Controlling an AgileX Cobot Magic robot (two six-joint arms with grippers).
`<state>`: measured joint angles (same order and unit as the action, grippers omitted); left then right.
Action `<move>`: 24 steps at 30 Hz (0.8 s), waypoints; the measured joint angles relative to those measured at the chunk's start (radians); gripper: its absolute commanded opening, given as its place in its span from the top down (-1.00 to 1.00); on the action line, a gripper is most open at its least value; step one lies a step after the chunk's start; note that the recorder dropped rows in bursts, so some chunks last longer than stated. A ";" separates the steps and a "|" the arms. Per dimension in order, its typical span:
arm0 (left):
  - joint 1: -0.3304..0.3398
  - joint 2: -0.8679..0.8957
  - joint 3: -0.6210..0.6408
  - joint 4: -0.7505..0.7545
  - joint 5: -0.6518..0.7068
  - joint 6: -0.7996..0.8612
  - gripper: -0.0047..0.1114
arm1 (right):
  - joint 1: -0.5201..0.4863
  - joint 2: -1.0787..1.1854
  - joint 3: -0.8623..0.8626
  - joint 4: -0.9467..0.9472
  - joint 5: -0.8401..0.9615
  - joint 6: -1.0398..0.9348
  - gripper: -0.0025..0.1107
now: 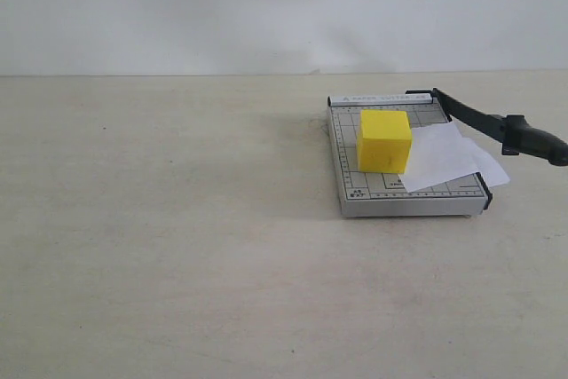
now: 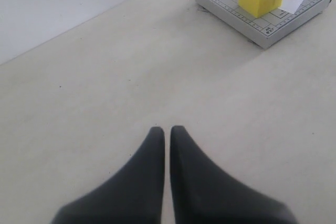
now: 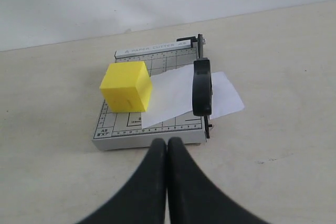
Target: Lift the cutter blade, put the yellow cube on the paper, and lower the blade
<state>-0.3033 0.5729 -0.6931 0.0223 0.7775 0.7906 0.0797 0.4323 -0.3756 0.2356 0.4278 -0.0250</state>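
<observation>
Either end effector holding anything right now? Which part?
Nothing held. Left end effector and right end effector are both shut on nothing.

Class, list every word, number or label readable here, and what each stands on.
"PAPER CUTTER": on the top rail of the trimmer board; the characters after it are blurred.
"A5": at a corner of the board's grid.
Ruler and grid numbers: too small to read.

One cube (image 1: 384, 139), one paper (image 1: 446, 157), one trimmer (image 1: 408, 205)
</observation>
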 measured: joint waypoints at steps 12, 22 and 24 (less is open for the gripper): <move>0.000 0.000 0.000 -0.007 -0.001 -0.002 0.84 | 0.000 -0.159 0.147 -0.178 -0.174 0.002 0.96; 0.000 0.000 0.000 -0.007 -0.017 -0.002 0.84 | 0.000 -0.417 0.303 -0.196 -0.215 0.002 0.96; 0.000 0.000 0.000 -0.007 -0.018 -0.002 0.84 | 0.000 -0.424 0.329 -0.196 -0.217 0.002 0.96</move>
<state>-0.3033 0.5729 -0.6931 0.0154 0.7594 0.7891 0.0797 0.0083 -0.0468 0.0394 0.2110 -0.0230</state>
